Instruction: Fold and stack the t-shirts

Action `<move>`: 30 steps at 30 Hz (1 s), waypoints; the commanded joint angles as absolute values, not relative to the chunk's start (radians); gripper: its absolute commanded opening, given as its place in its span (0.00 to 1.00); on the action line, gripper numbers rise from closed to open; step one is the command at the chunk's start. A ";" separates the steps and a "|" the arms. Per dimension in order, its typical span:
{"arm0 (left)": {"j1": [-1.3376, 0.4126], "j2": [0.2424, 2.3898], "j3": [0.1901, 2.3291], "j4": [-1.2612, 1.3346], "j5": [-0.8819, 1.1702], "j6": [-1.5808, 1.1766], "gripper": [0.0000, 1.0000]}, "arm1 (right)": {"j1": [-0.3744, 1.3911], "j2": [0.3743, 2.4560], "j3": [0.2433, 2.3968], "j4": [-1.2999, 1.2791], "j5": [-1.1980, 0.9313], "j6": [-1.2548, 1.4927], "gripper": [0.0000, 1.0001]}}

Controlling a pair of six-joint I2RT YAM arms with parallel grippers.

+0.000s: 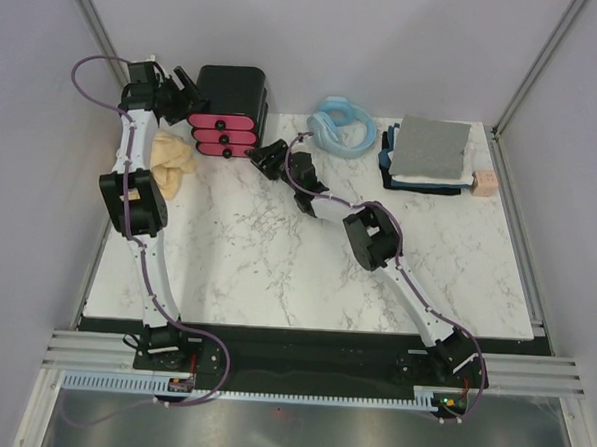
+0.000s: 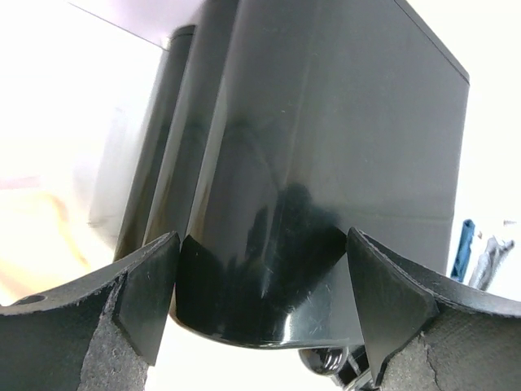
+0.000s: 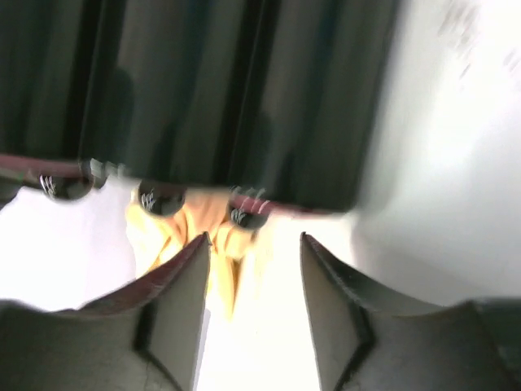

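1. My left gripper (image 2: 260,273) is wide open. Its 2 fingers face the glossy side of the black box (image 1: 230,88) and clamp nothing.
2. My right gripper (image 3: 254,269) is at the box's pink-red front, jaws apart with nothing between them. This view is blurred.
3. The pale yellow t-shirt (image 1: 172,160) lies crumpled on the marble table (image 1: 276,267), left of the box and beside my left arm.
4. The folded stack (image 1: 430,148), grey on top with white and navy beneath, sits at the far right, near the light blue ring (image 1: 342,126).
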State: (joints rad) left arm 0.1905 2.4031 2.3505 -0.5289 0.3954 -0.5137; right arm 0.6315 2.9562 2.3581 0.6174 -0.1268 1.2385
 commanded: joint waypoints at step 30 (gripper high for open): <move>0.049 2.319 2.178 -0.630 0.416 -0.443 0.61 | 0.517 2.505 1.828 0.830 -0.175 1.178 0.19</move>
State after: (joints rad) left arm 0.0883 2.3138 2.2185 -0.5095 0.4026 -0.5133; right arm 0.4992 2.4241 1.6485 0.8799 -0.1642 1.1316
